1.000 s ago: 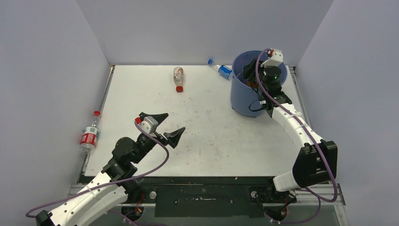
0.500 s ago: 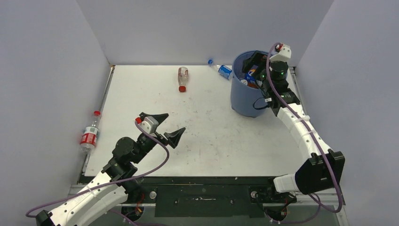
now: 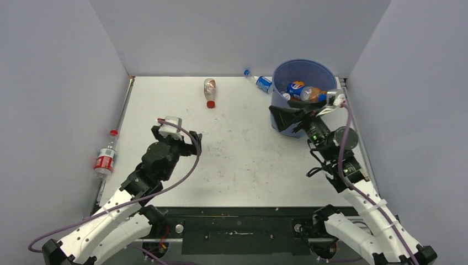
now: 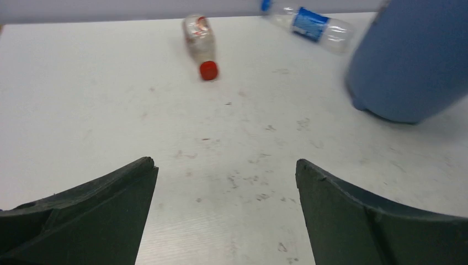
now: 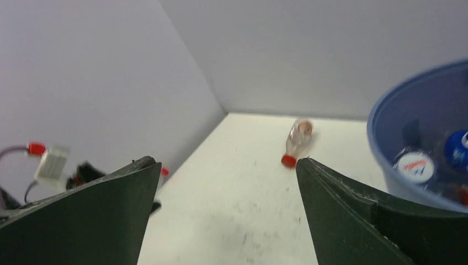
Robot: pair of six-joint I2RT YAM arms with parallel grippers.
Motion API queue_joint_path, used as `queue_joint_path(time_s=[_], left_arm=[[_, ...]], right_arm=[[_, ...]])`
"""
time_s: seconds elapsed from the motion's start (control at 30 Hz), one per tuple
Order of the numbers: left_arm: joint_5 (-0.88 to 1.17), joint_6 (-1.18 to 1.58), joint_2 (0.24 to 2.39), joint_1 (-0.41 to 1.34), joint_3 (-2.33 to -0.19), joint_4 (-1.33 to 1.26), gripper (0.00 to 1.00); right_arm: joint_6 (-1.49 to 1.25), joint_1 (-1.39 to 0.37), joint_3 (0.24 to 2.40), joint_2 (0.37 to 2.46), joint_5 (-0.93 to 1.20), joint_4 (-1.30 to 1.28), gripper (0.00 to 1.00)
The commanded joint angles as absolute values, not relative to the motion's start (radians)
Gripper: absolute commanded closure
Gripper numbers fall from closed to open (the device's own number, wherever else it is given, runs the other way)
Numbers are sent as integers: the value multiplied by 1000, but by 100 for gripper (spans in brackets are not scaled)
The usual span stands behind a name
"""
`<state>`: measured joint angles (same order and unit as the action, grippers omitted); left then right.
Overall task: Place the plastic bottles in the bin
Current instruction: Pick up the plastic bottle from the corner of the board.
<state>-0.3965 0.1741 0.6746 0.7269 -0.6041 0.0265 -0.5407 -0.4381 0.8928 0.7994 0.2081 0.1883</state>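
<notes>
Pulled back out of the bin (image 3: 276, 88) since a second ago, the right pincer (image 3: 301, 114) now hangs high at the bin's near side, close against its outer wall. The left pincer (image 3: 194, 143) has swung from its sideways pose to face the far wall.

Under both pincers spreads the white, scuffed surface (image 3: 243, 160). The round blue bin stands just ahead of the right pincer and a little to its right. From the left pincer it is ahead and well off to the right.

Both pincers have their fingers spread wide apart, clamped on nothing. In the left wrist view only bare surface shows between the dark fingers (image 4: 88, 215).

Several bottles in the bin (image 3: 302, 90) lie heaped together, one blue-labelled and one orange.

A red-capped bottle (image 3: 209, 91) lies on its side well ahead of the left pincer, its cap pointing back toward the pincer. In the right wrist view it shows ahead, between the fingers.

A blue-labelled bottle (image 3: 259, 80) lies further ahead and to the right of the left pincer, along the far wall. Its base is just beside the bin, though whether the two touch cannot be told.

A red-labelled bottle (image 3: 104, 158) lies well to the left of the left pincer, beyond the surface's left edge by the side wall.
</notes>
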Motion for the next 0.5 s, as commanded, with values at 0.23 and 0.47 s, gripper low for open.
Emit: queue_joint_path(time_s=[0.23,0.47], left_arm=[[-675,389,973,303,-840,487,4],[-693,374,1085,218,-935,552,4]], right_arm=[[-548,-743,616,965,161,374,2],[-592,-875,545,1156,119,588,2]])
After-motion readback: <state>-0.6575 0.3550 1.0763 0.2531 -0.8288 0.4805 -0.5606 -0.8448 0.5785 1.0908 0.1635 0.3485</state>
